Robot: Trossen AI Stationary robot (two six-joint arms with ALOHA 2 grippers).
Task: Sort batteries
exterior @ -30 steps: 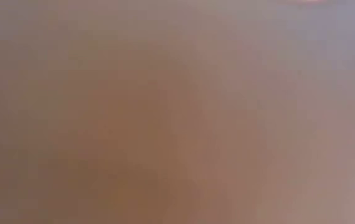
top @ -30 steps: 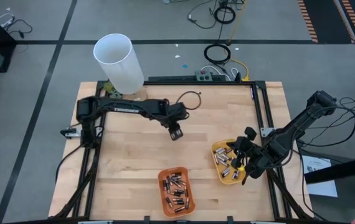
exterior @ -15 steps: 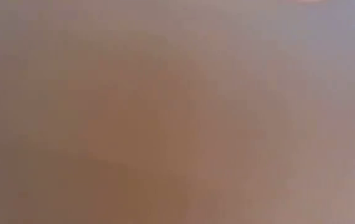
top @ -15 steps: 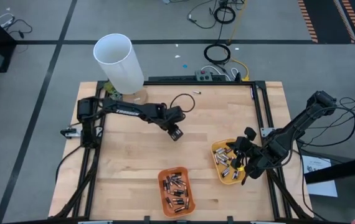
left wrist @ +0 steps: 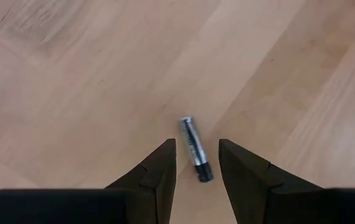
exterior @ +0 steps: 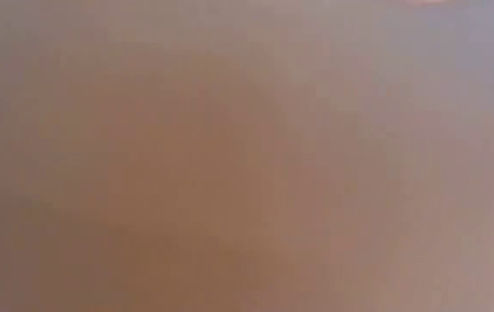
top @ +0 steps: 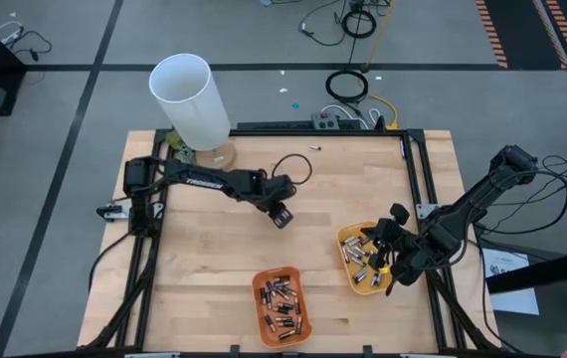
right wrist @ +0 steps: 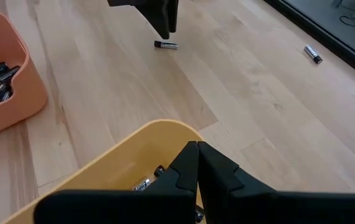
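Wooden table (top: pixel 214 259), grey floor beyond.
We note left gripper (left wrist: pixel 196 163) fingers apart over a battery (left wrist: pixel 194 148); right gripper (right wrist: pixel 197 163) closed, empty.

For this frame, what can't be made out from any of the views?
- Low view: blurred throughout, nothing can be told.
- High view: labels on batteries in the orange tray and yellow tray are too small.
- Left wrist view: the battery's near end sits between the left gripper fingers; contact unclear.
- Right wrist view: the right gripper hides some yellow tray contents.

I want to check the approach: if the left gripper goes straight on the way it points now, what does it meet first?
Probably the single battery lying on the table between the open fingers of the left gripper; how far above it the fingertips are is unclear.
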